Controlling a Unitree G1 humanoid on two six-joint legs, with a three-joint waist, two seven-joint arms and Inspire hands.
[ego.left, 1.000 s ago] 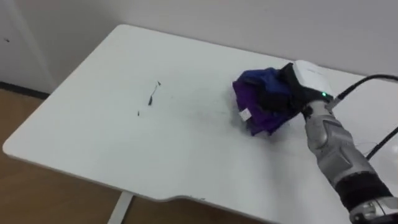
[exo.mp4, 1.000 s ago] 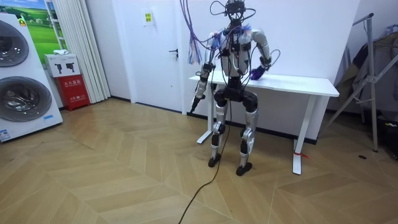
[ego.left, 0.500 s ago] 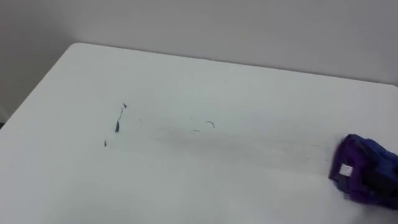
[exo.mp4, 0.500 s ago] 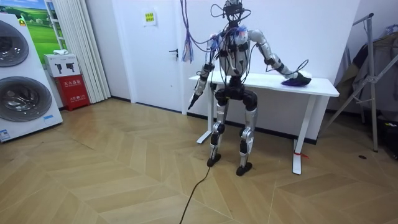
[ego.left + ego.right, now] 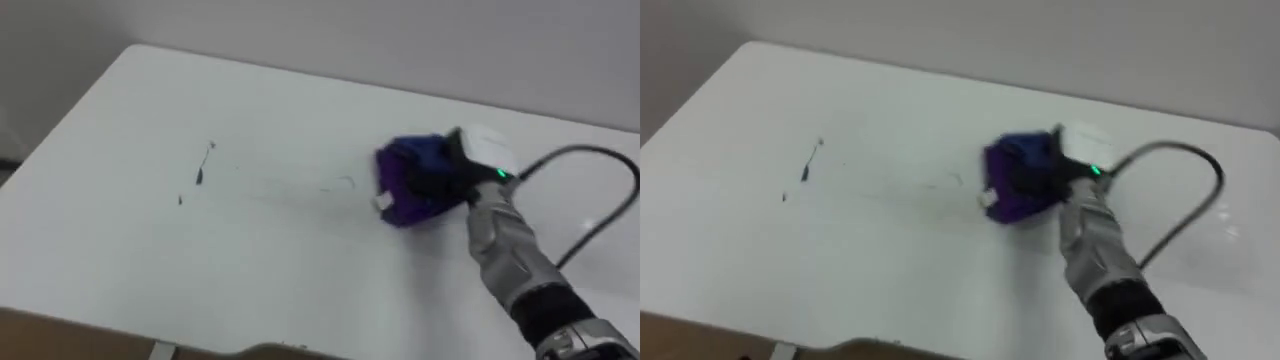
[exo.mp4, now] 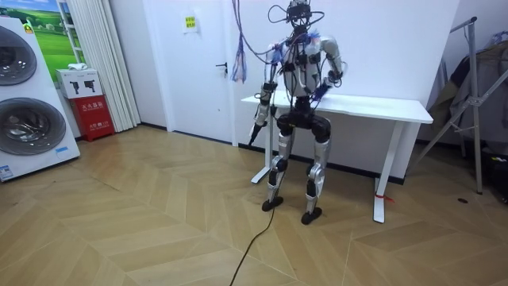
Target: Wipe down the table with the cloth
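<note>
white table (image 5: 110, 265), dark marks (image 5: 200, 176), right hand (image 5: 462, 168) clutching cloth (image 5: 405, 190)

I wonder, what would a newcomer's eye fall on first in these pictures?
The purple cloth, bunched in the robot's right hand near the middle of the white table. Left of it, small dark marks show on the table. In the room view the left hand hangs at the robot's side.

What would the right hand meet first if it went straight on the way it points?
Right hand rests on the purple cloth, pointing left. Ahead lies bare table; first probably the faint smear, then the dark marks, though depth is unclear.
</note>
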